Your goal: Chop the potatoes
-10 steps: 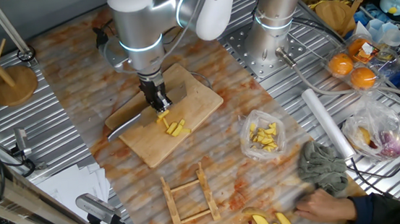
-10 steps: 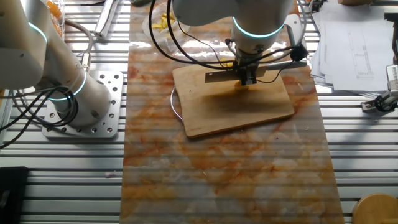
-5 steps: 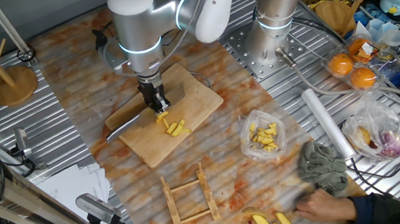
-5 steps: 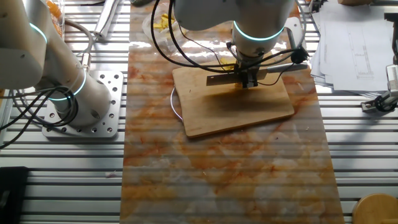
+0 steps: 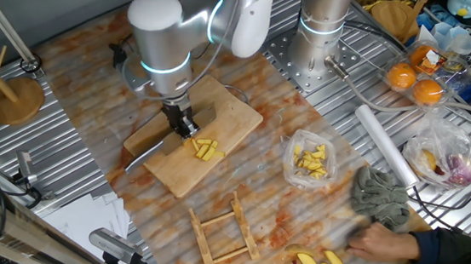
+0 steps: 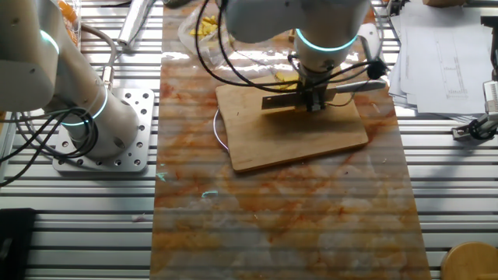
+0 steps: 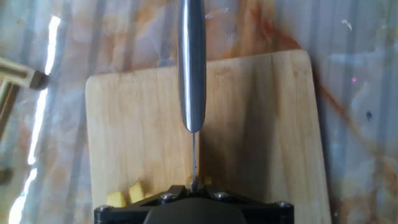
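Marbled orange-and-white sheeting covers the table (image 5: 87,94), and over it the gripper (image 5: 183,124) hangs above the cutting board (image 5: 216,108), its two fingers clamped tight on a knife (image 6: 319,92). From the hand camera, the blade runs edge-on from the fingers and the steel handle (image 7: 191,62) points away across the wood. Potato sticks (image 5: 205,149) lie in a small yellow cluster on the board, just beside the blade. Further out sit a plastic tub of yellow chunks (image 5: 311,161), a wooden rack (image 5: 223,231) and a grey cloth (image 5: 380,196).
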Available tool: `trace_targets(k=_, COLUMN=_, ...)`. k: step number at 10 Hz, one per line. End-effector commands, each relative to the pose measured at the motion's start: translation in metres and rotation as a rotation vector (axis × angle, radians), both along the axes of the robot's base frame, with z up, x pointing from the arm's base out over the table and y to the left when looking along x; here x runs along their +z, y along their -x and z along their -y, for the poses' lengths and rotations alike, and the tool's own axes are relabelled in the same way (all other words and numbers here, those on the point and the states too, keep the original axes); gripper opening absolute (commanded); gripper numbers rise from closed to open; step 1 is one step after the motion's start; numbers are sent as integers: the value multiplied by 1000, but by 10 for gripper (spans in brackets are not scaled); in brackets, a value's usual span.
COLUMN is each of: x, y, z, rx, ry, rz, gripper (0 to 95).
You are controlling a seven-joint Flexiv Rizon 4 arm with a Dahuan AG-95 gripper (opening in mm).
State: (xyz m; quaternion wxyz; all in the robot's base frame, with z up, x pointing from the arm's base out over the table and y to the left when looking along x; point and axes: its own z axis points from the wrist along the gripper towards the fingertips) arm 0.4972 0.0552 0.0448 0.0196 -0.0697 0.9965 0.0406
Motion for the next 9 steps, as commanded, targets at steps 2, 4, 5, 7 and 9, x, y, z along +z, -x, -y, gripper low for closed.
trace_targets(k=2, x=-4, y=1, z=2, rx=-4, ry=-14, rz=11, gripper=0)
trace_targets(k=4, x=10, y=1, z=5, rx=19, ry=0, rz=-7, gripper=0)
trace_targets(k=5, x=15, y=3, z=8, rx=26, ry=-5, rz=-7, gripper=0)
trace_targets(k=7, x=20, y=7, z=15, rx=39, ry=0, rz=-6, gripper=0)
trace_targets(k=9, x=21, y=8, z=18, rx=42, ry=6, rz=-5, gripper=0)
